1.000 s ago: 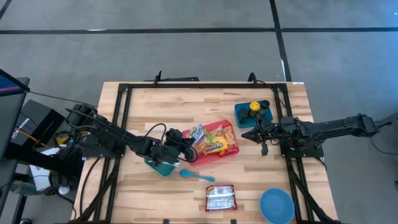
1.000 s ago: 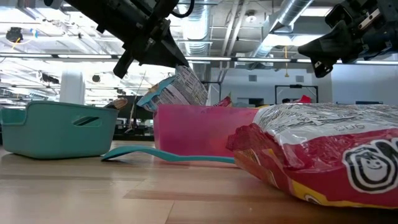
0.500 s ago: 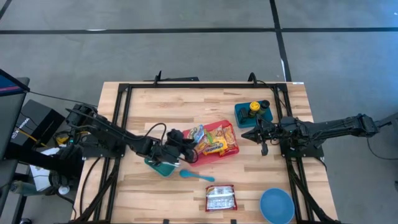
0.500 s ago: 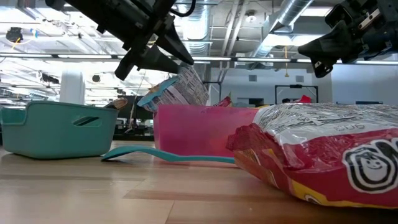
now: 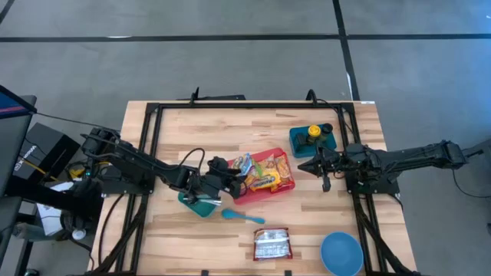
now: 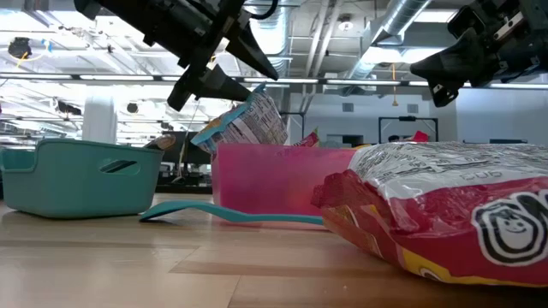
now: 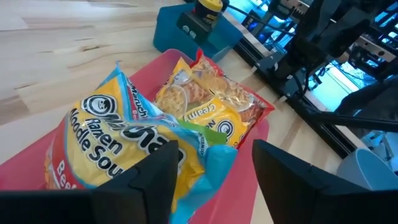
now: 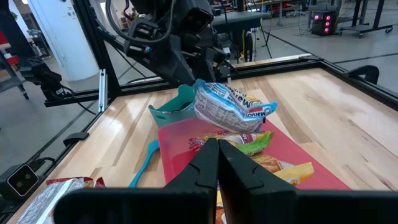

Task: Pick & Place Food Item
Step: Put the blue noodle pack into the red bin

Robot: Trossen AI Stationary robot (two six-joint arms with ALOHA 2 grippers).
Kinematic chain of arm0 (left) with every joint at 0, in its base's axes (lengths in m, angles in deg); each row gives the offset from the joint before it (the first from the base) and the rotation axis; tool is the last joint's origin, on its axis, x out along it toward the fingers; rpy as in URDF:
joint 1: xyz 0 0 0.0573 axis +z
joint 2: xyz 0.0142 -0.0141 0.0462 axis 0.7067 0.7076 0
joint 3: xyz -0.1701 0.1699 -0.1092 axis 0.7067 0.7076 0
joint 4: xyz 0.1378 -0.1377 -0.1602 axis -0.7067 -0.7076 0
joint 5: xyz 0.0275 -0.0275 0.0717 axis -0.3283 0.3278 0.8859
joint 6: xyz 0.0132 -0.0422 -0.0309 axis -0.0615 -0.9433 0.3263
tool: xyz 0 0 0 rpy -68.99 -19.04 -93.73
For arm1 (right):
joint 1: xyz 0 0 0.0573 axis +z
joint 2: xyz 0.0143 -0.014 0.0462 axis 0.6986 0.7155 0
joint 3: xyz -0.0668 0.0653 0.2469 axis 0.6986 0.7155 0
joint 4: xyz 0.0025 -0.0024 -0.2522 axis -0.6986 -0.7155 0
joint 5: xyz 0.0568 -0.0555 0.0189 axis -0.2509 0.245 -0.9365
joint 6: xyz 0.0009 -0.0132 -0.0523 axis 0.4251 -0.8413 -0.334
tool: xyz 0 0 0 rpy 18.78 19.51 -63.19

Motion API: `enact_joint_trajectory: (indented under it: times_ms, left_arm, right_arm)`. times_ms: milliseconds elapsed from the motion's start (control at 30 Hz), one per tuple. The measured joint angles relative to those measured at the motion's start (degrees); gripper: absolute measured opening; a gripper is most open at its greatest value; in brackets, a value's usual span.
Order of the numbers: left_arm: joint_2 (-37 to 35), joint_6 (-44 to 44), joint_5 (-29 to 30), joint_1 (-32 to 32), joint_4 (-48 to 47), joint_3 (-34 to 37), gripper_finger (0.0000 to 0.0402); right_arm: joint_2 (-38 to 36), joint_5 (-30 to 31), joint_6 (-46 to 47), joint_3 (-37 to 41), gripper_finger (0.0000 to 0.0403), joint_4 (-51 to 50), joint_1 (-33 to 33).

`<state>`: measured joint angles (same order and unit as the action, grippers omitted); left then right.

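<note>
**Table Layout, High View**

The tray point(image 5: 282, 186) sits at table centre, holding the noodle packet point(image 5: 242, 165) and other snack packs. The small bin point(image 5: 201, 205) lies at 9 o'clock of it, the spatula point(image 5: 242, 218) at 7 o'clock, the bowl point(image 5: 341, 253) at 5 o'clock, the container point(image 5: 311, 139) at 1 o'clock.

Just ahead of the left jaws, the blue and yellow noodle packet point(image 7: 118, 149) in the pink tray point(image 7: 252, 152) reads "Ramen Noodle Soup", with "Beef" partly showing at its edge. The yellow packet point(image 7: 211, 115) beyond it bears a word that looks like "Cream". Other printing is too small to read.
</note>
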<state>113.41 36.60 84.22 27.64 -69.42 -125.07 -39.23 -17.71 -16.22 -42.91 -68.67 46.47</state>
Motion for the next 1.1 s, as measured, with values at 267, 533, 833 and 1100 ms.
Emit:
enact_joint_trajectory:
  times_ms: [267,533,833,1100]
  left_arm:
    - [-2.1,0.5,-0.4,0.0,0.0,0.0,0.0193]
    - [-6.1,2.8,-0.4,-0.4,-1.4,0.0,0.0166]
    - [-10.7,2.2,-0.4,-1.7,-16.1,0.0,0.0095]
    - [-10.9,-7.5,-5.5,-2.4,-27.6,0.0,0.0023]
  right_arm:
    - [0.0,0.0,0.0,0.0,0.0001,0.0,0.0]
    - [0.0,0.0,0.0,0.0,0.0001,0.0,0.0]
    - [0.0,0.0,0.0,0.0,0.0001,0.0,0.0]
    - [0.0,0.0,0.0,0.0,0.0001,0.0,0.0]
